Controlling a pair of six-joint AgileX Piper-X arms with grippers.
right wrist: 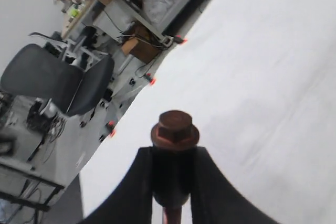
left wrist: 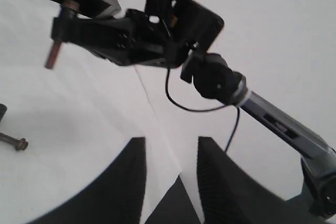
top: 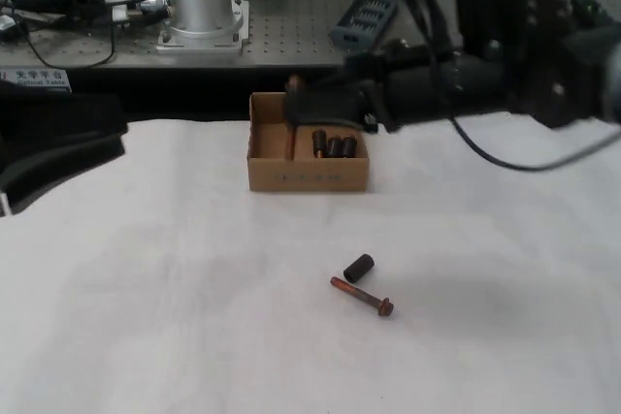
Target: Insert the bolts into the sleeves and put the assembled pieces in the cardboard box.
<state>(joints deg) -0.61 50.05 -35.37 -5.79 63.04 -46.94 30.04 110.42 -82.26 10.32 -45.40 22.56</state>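
My right gripper (top: 296,94) hangs over the back left corner of the cardboard box (top: 306,179), shut on a copper-coloured bolt (right wrist: 175,129). The bolt's head stands above the fingers and its shank (left wrist: 52,56) sticks out below. Something dark, perhaps a sleeve, sits between the fingers around the shank. Three dark pieces (top: 335,145) lie inside the box. On the white cloth in front of the box lie a loose black sleeve (top: 359,267) and a loose bolt (top: 361,296), close together but apart. My left gripper (left wrist: 172,145) stands open, off to the side and holding nothing.
A metal post on a base plate (top: 199,16), cables and a grey-blue rack (top: 364,15) stand on the perforated bench behind the box. A dark arm (top: 58,143) lies at the left edge. White cloth (top: 194,288) covers the table around the loose parts.
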